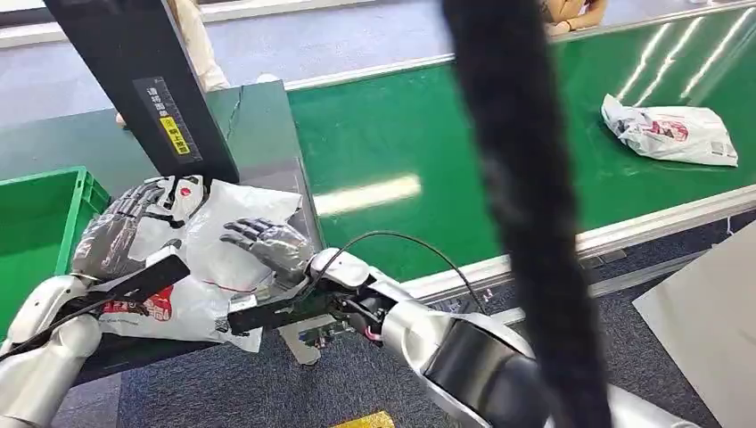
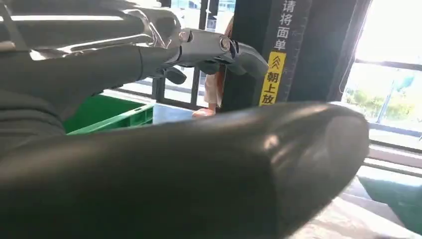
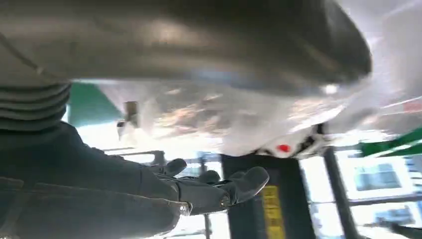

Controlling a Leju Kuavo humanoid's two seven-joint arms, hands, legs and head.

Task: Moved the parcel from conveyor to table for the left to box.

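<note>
Head view: showed a white parcel (image 1: 214, 259) with red print lying on the dark surface (image 1: 267, 134) at the near left, just right of a green box (image 1: 45, 214). Left hand (image 1: 120, 232) rested flat on the parcel's left part, fingers stretched out and a little apart, gripping nothing. Right hand (image 1: 267, 245) lay on the parcel's right part, fingers spread, palm down, nothing pinched. Showed also a second white bag (image 1: 669, 129) with red print, well apart on the green conveyor (image 1: 401, 143) at the far right. Blocked through the middle by a thick black blurred strap (image 1: 526, 214), and at the top left by a slanted black post (image 1: 143, 80) carrying a yellow label.

Left wrist view: gave what the head view lacked, namely the post's yellow label (image 2: 271, 74) close up with dark characters, white characters above it, and bright windows (image 2: 388, 74) behind. Showed the left hand (image 2: 199, 50) with fingers extended, the thick thumb large and blurred in front, and the green box (image 2: 114, 114) beyond.

Right wrist view: looked along the parcel (image 3: 239, 119) from close by, its plastic crinkled and shiny, red mark visible. Right hand (image 3: 219, 186) seen with fingers apart, the black post behind them.

Room: grey carpeted floor (image 1: 214, 392), and a person (image 1: 201, 45) in pale clothing standing beyond the surface.
</note>
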